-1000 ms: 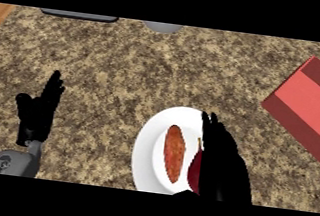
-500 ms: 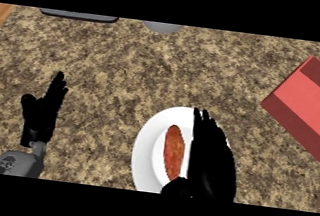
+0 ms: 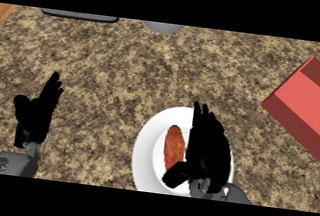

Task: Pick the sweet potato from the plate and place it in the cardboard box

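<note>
An orange-red sweet potato [image 3: 173,146] lies on a white plate [image 3: 148,151] near the counter's front edge. My right hand [image 3: 206,148] is over the plate's right half, fingers straight and pointing away, thumb near the potato's near end; it covers the potato's near end without curling round it. The red box [image 3: 312,112] sits at the right edge, set at an angle, apart from the plate. My left hand [image 3: 37,112] rests open at the lower left, fingers up.
A speckled stone counter [image 3: 130,71] fills the view, with wooden strips at both far corners. A dark flat object [image 3: 79,16] and a grey round one [image 3: 162,27] sit at the far edge.
My right hand has slid left over the plate, closer to the sweet potato and now hiding its near end. The left hand has barely moved.
</note>
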